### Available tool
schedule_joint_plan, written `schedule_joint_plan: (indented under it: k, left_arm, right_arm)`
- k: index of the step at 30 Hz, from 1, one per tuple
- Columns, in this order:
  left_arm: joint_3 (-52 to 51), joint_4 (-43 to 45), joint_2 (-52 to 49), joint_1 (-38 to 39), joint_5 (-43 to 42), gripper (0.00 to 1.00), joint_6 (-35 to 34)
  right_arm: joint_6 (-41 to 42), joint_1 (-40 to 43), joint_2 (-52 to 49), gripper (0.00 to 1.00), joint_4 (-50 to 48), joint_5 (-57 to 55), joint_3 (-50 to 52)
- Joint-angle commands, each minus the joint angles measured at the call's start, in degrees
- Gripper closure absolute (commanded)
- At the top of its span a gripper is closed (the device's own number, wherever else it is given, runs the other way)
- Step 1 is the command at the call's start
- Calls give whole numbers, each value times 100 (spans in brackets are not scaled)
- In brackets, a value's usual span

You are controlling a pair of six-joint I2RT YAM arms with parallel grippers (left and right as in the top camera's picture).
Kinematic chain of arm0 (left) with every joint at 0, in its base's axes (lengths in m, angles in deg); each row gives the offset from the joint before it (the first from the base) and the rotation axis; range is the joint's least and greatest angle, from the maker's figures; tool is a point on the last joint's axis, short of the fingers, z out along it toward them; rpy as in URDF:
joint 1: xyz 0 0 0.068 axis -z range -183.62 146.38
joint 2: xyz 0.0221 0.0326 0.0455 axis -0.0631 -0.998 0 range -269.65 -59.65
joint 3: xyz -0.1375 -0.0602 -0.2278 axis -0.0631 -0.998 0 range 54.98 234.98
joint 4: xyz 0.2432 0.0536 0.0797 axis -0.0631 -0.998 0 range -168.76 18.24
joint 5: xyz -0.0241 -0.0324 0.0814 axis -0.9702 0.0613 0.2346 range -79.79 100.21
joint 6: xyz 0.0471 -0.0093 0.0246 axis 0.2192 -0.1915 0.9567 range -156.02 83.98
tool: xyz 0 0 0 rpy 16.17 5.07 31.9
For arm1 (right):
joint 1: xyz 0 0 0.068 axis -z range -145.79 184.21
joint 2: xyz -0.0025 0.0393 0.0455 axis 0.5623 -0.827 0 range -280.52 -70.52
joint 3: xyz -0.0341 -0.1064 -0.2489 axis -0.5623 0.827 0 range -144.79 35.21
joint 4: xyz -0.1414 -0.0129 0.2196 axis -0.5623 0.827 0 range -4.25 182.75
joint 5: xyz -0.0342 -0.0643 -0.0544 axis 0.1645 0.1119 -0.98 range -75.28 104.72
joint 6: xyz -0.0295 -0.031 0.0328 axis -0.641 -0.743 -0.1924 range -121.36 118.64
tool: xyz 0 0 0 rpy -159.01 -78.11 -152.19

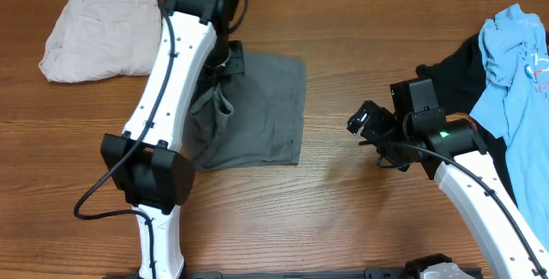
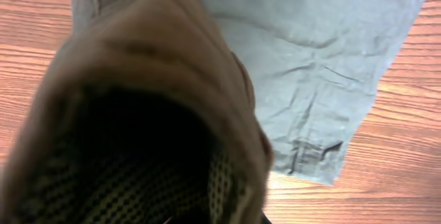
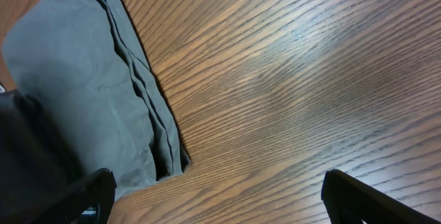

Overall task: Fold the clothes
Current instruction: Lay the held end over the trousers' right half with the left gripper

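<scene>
The left gripper (image 1: 226, 63) clamps a bunched, mesh-lined fold of creased grey shorts (image 1: 266, 107) above the bench. The right gripper (image 1: 364, 123) gapes above grained wood.

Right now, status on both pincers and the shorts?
Left pincer shut on grey shorts, one edge lifted. Right pincer open, over table beside them. Cream shorts, blue tee, black tee lie aside, nothing blocking.
</scene>
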Motion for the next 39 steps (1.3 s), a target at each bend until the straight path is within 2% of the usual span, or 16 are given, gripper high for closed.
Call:
schedule_joint_plan:
  k: [1, 6, 12, 27, 32, 39]
  left_arm:
    - [155, 9, 210, 144, 116, 96, -332]
    - [157, 15, 214, 306, 278, 96, -330]
    - [160, 59, 214, 787, 1014, 96, -330]
    - [122, 361, 98, 1021, 925, 94, -321]
    - [94, 446, -11, 1021, 533, 92, -188]
    - [26, 573, -306, 1023, 291, 94, -66]
  right_arm:
    - [-22, -31, -7, 0, -33, 15, -92]
    - [-22, -31, -7, 0, -33, 17, -94]
    - [-22, -31, -7, 0, -33, 17, -94]
    - [-22, -31, -7, 0, -33, 15, -92]
    - [-22, -31, -7, 0, -33, 17, -94]
    - [-22, -31, -7, 0, -33, 17, -92]
